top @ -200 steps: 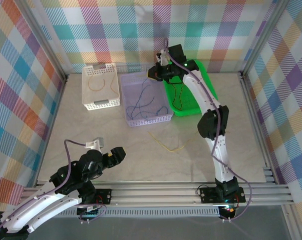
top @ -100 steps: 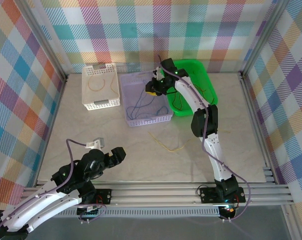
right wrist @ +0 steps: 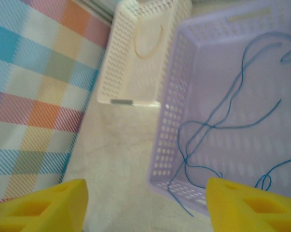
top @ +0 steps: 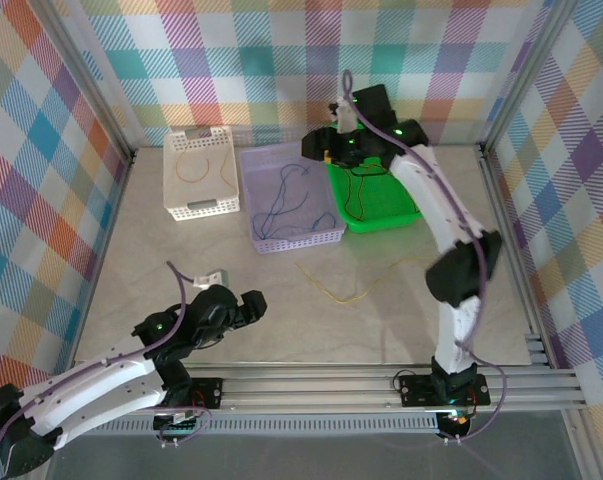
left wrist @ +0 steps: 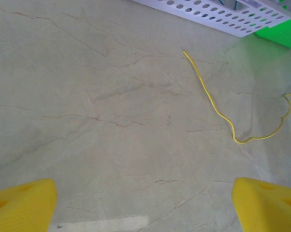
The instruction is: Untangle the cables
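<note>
We find the left gripper [top: 253,304] low over the near-left of the pale marbled table [top: 181,260], jaws spread wide, empty. A thin yellow cable [top: 346,292] lies loose on the table, just near of the lilac perforated plastic basket [top: 293,243], which holds thin blue cables [top: 281,205]. The right gripper [top: 317,150] hangs over that basket's far-right corner, jaws wide, empty.

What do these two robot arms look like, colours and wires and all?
Both the left arm and the right arm have white shells with black joints and black bases. A thick purple cable runs along each. The fingers are blocky and bright yellow.
</note>
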Controlling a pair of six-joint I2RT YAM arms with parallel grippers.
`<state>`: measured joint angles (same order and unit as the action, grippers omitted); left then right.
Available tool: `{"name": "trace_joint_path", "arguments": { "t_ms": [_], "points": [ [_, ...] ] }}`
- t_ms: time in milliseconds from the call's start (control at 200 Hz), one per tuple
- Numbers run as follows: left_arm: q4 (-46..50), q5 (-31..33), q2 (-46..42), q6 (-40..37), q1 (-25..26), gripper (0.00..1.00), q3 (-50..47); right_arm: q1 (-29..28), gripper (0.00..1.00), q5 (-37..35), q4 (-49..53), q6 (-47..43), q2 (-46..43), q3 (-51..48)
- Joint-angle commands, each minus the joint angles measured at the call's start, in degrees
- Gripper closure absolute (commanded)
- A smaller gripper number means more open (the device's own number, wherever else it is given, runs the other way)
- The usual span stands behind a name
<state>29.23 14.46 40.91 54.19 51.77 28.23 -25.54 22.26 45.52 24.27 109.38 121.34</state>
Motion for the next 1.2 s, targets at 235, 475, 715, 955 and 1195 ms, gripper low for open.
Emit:
{"name": "trace_joint_path", "arguments": {
  "t_ms": [235, 475, 715, 955, 1195],
  "points": [
    [-7.7, -1.6, 27.8, -12.1, 3.1, 0.06, 19.8, 0.1, 0.15, -17.5, -16.8, -1.3, -38.8, -42.5],
    [-9.9, -7.1, 47.3, -21.2, 3.2, 0.06, 33.4, 0.7, 0.00, -26.1, -10.4, -1.7, -59.7, -54.9],
    [-11.3, -13.6, 62.2, -25.7, 3.3, 0.07, 45.3, 0.7, 0.00, -35.7, -1.5, -1.1, -76.1, -58.8],
    [-4.8, -13.4, 75.5, -30.9, 5.3, 0.12, 59.2, 0.7, 0.00, -39.0, 4.8, -4.2, -82.9, -56.7],
    [-1.0, -12.9, 82.8, -33.0, 5.7, 0.21, 65.8, 0.7, 0.00, -39.8, 7.6, -5.5, -85.7, -55.0]
  ]
}}
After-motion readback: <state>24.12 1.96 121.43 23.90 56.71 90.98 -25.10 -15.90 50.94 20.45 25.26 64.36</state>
